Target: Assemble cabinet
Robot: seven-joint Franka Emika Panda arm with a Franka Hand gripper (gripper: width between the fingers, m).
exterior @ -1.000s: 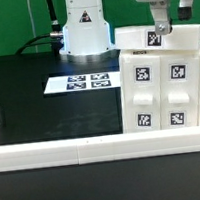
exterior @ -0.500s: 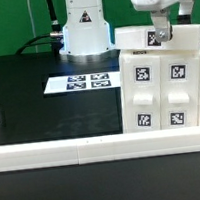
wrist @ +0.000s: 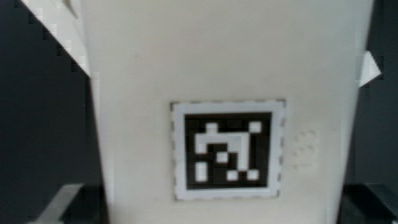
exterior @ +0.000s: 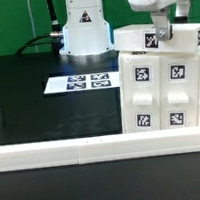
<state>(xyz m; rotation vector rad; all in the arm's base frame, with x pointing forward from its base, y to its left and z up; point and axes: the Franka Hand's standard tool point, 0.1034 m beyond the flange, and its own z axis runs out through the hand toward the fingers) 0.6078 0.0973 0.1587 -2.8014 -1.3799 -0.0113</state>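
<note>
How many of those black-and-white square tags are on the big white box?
6 visible: two on the cabinet's top panel beneath the gripper, four in a two-by-two grid on its front. Other faces may hide more.

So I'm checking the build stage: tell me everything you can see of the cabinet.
The cabinet is a white, plastic-looking box standing upright at the exterior view's right, against the long white rail. Its front shows two door-like panels with four black-and-white square tags. A separate tagged top piece lies across it, slightly askew. The gripper straddles that piece from above; its fingers are closed on it. The wrist view fills with a white tagged face.
</note>
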